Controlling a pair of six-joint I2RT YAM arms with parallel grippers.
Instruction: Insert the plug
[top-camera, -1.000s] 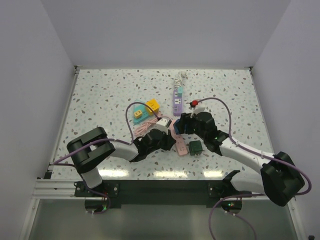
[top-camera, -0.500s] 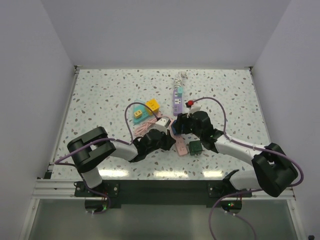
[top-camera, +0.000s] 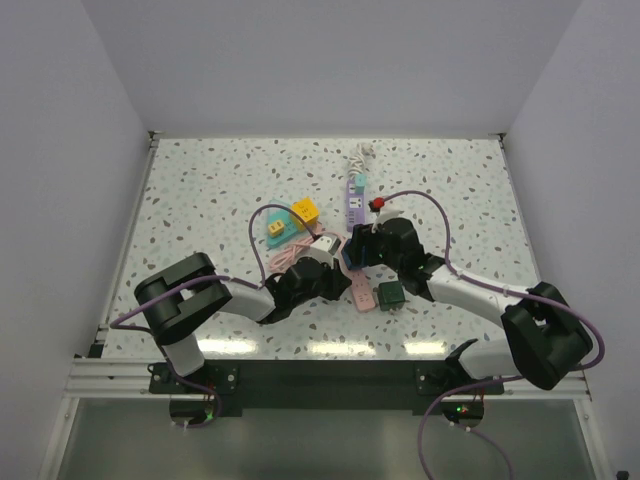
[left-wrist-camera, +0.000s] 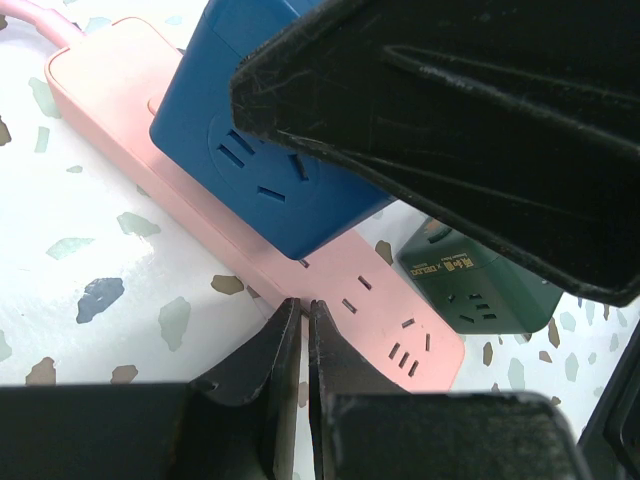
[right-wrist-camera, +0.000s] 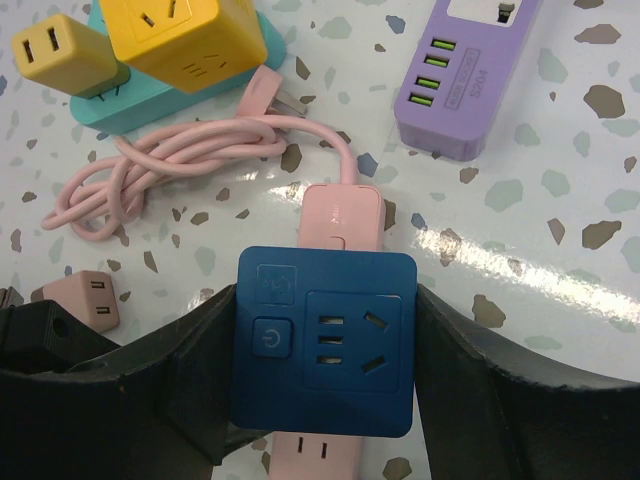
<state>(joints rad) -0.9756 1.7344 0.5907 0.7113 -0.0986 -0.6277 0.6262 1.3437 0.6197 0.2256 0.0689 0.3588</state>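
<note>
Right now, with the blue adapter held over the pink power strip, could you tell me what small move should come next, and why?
I would probably press the right claw straight down. It grips the blue adapter squarely over the pink strip, the shut left claw rests at the strip's edge, and I cannot see whether the pins are seated.

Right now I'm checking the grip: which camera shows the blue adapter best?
Right wrist: the blue adapter sits face-on, clamped between the right fingers. Left wrist shows one angled side over the pink power strip; the top view, only a blue sliver.
</note>
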